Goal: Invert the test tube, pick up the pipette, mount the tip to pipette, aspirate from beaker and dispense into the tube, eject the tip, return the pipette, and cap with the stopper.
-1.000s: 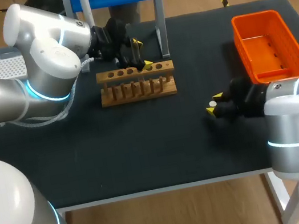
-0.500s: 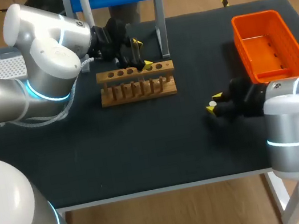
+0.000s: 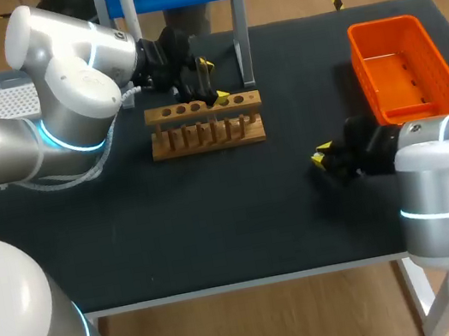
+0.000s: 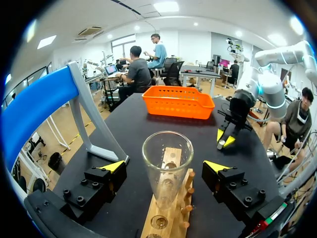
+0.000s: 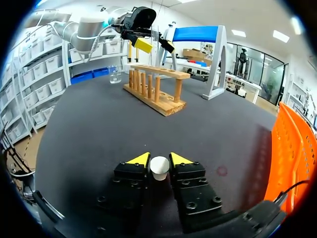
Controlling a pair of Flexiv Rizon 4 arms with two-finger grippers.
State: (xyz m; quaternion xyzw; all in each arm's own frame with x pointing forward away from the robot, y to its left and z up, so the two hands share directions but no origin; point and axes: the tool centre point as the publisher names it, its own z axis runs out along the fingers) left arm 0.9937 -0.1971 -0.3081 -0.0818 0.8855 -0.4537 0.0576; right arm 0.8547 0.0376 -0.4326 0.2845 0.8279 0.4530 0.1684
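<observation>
R gripper [image 5: 159, 159], jaws clamped on the stopper [image 5: 159, 167], has not shifted; L gripper [image 4: 166, 167] unmoved, jaws apart round the test tube [image 4: 167, 148], so capping prob next

Bright, even light falls from overhead. In the head view the black matte tabletop [image 3: 217, 221] reads dull and dark, and at 3 o'clock the right gripper [image 3: 320, 156] throws a soft shadow just beneath itself. In the right wrist view the tabletop carries a pale sheen ahead of the gripper, and the small white stopper [image 5: 159, 167] pinched between its fingers is brightly lit. The clear glass test tube [image 4: 167, 148], free between the spread fingers of the left gripper [image 4: 166, 167], shows thin highlights on its rim.
</observation>
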